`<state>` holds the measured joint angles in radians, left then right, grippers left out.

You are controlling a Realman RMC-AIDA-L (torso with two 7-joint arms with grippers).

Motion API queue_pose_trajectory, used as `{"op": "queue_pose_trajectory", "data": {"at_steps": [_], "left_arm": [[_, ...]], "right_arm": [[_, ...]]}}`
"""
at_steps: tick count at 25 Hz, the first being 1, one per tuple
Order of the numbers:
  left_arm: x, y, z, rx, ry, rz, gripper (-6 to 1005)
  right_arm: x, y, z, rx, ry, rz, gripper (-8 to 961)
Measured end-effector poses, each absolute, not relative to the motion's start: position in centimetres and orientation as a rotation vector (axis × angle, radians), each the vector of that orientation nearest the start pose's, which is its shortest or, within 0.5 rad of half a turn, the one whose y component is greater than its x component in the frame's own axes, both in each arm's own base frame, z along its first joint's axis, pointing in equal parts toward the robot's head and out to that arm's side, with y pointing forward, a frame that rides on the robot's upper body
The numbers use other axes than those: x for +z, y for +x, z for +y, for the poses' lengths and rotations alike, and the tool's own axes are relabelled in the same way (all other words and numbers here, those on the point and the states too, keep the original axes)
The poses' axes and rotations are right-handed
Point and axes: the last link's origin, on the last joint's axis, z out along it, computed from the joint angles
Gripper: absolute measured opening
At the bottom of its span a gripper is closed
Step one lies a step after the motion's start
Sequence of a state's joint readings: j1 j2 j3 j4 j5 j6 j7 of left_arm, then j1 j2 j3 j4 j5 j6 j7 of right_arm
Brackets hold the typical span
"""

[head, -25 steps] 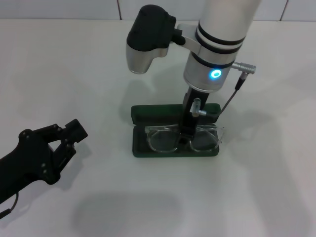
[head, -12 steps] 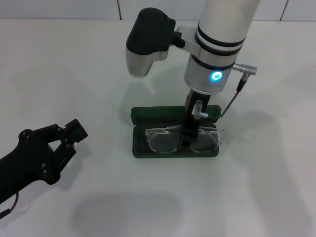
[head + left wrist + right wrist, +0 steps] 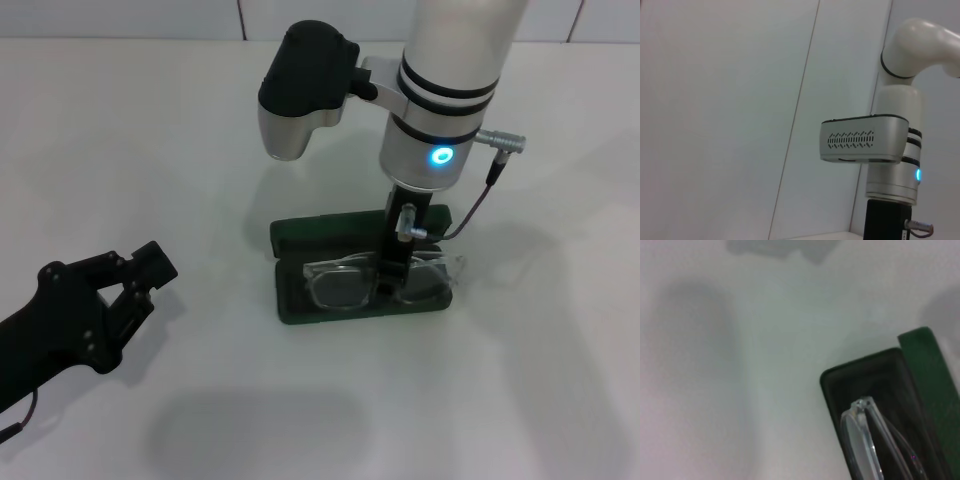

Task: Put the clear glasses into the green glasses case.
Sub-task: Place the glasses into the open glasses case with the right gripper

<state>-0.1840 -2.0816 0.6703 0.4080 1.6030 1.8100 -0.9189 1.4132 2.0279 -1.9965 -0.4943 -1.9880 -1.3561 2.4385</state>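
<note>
Looming over the white table (image 3: 120, 130), my right arm comes straight down above the open green glasses case (image 3: 300, 300), which lies near the middle of the table with its lid (image 3: 320, 228) folded back on the far side and its tray facing up; my right gripper (image 3: 388, 283) stands right over the tray, part open around the bridge of the clear glasses (image 3: 340, 288), so the pair is directly beneath me and nothing lies between it and the lining. The long axis of the glasses runs side to side, in line with the long side of the case; the lens end on my right pokes slightly past the case's end wall, so I judge a small nudge toward my left is called for. My left gripper (image 3: 135, 285) hangs well apart near the table's left edge, fingers nearly shut, holding nothing; the right is plainly the nearer arm. The glasses are wholly colourless, with thin clear temples folded behind the lenses; from my right wrist one lens (image 3: 860, 445) shows inside the dark lining.
</note>
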Motion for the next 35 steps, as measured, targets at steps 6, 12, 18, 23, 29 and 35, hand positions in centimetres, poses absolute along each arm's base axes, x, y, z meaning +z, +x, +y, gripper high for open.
{"op": "queue_pose_trajectory", "data": {"at_steps": [6,12,18,23,29,35], "left_arm": [[0.47,-31.50,21.16,-1.180,-2.315,-0.529,136],[0.47,-31.50,21.16,-1.179,-2.315,-0.527,135],[0.47,-31.50,21.16,-1.177,-2.315,-0.520,135],[0.47,-31.50,21.16,-1.176,-2.315,-0.520,135],[0.47,-31.52,21.13,-1.176,-2.315,-0.521,135],[0.47,-31.60,21.01,-1.174,-2.313,-0.525,135]], "right_arm": [[-10.67,5.50,37.70,-0.985,-2.949,0.368,243],[-10.70,5.40,37.76,-0.980,-2.947,0.362,229],[-10.68,5.42,37.91,-0.980,-2.939,0.352,138],[-10.76,5.28,38.01,-0.966,-2.937,0.340,91],[-10.89,4.73,37.84,-0.956,-2.943,0.280,84],[-10.85,4.57,37.57,-0.975,-2.950,0.242,74]]}}
